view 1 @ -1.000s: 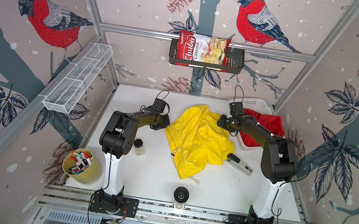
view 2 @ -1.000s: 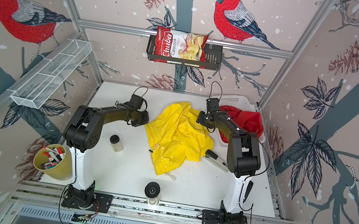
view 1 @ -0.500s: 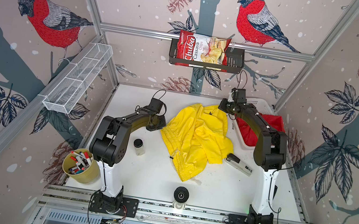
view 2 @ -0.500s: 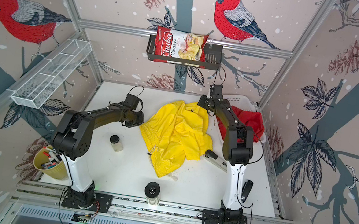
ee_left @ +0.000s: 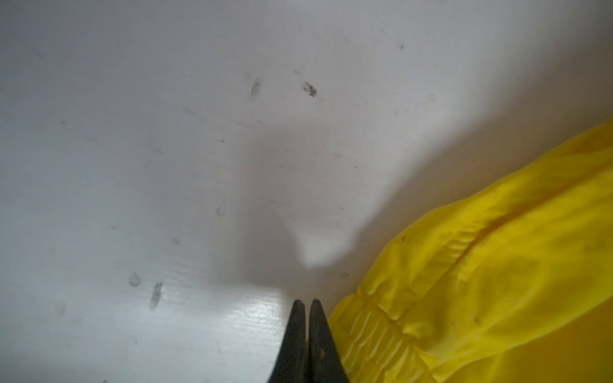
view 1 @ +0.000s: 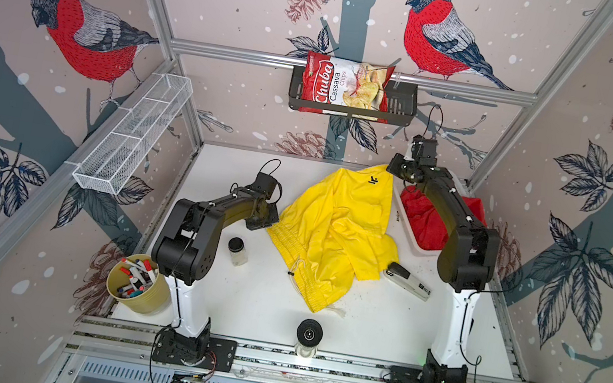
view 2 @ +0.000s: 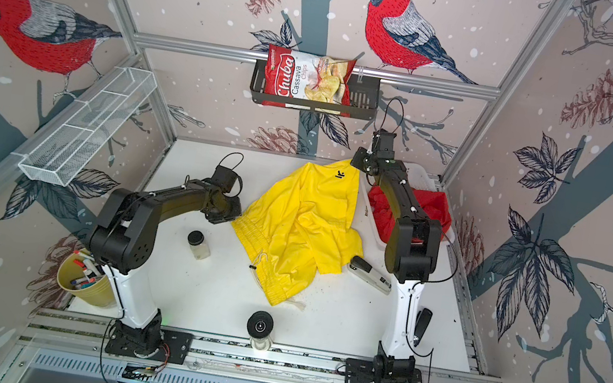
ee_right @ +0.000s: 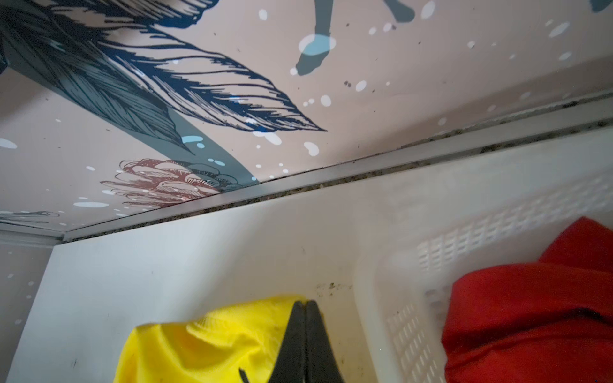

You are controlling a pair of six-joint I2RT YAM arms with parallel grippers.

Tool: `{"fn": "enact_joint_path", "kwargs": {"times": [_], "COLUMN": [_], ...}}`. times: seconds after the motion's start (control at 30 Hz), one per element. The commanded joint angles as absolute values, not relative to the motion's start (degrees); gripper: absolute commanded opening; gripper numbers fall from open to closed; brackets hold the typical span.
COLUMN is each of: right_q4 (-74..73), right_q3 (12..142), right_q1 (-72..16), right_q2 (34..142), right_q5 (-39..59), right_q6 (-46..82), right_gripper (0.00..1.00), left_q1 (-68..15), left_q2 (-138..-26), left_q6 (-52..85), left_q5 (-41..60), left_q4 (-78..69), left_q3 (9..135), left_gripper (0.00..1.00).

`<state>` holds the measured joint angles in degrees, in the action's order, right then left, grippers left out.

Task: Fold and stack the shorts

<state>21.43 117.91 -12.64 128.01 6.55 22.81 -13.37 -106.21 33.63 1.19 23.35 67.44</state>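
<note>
Grip taken at the far corner

On the left wall hung a long white wire-mesh rack (view 1: 132, 138). Below it stood a round yellow cup (view 1: 148, 302) bristling with marker pens. The left gripper (ee_left: 306, 304) had its two tapered black fingers pressed together with nothing seen between them. Its tips were low over the scuffed white table (ee_left: 166, 165), just beside the gathered elastic waistband of the bright yellow shorts (ee_left: 481, 282). A small clear jar with a black lid (view 1: 237, 250) stood near that arm.

In both top views the yellow shorts lay rumpled across the middle of the table. The cloth was thin and slightly glossy, creased into soft ridges, with a small black logo (view 1: 373, 179) near the far hem. The right gripper (ee_right: 306, 303) was closed on that far corner, and the cloth bunched against its fingers. Nearer the front, a grey-and-black stapler (view 1: 405, 281) lay just beside the cloth's edge. Furthest right, the red shorts (ee_right: 530, 315) sat heaped inside a white plastic lattice basket (ee_right: 408, 335) against the back wall.
</note>
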Motion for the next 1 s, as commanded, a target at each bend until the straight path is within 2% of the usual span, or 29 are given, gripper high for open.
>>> {"fn": "enact_joint_path", "kwargs": {"times": [0.0,0.1,0.2,0.23,0.3,0.33,0.53,0.67,0.8,0.97], "right_q4": [20.08,20.08,21.29,21.79,23.42,23.51,24.54,25.24,26.17,27.64], "right_q3": [120.66,122.78,122.65,122.08,120.25,118.84,107.82,103.25,103.56,108.66], "right_q1": [-11.76,-11.07,-11.70,-12.16,-13.32,-13.93,-18.71,-19.41,-18.36,-17.58], "right_q2": [129.07,130.54,130.98,130.75,129.81,129.05,124.81,124.67,126.85,131.06], "right_q5": [5.76,8.72,11.62,12.01,12.36,12.16,7.38,5.16,3.60,2.11], "right_q6": [23.83,25.17,25.24,24.98,24.16,23.65,21.84,22.15,23.41,23.82], "right_gripper": [0.00,0.14,0.24,0.27,0.29,0.30,0.44,0.53,0.59,0.67], "left_q1": [-13.18,-13.18,-13.17,-13.11,-13.18,-13.18,-13.17,-13.18,-13.33,-13.58], "left_q2": [-106.43,-107.11,-107.82,-108.05,-108.50,-108.54,-106.57,-104.58,-104.26,-106.00], "left_q6": [33.06,33.04,32.97,32.97,32.84,32.78,33.29,34.36,36.52,37.62], "left_q5": [-1.42,-1.41,-0.38,-0.19,0.00,0.01,-0.30,3.39,9.07,11.06], "left_q4": [25.22,25.36,25.24,25.38,26.05,26.42,28.13,26.01,21.33,18.51], "left_q3": [67.68,68.05,68.83,69.39,70.75,71.28,72.20,69.37,65.61,64.26], "left_gripper": [0.00,0.00,0.01,0.12,0.39,0.46,0.65,0.74,0.74,0.74]}}
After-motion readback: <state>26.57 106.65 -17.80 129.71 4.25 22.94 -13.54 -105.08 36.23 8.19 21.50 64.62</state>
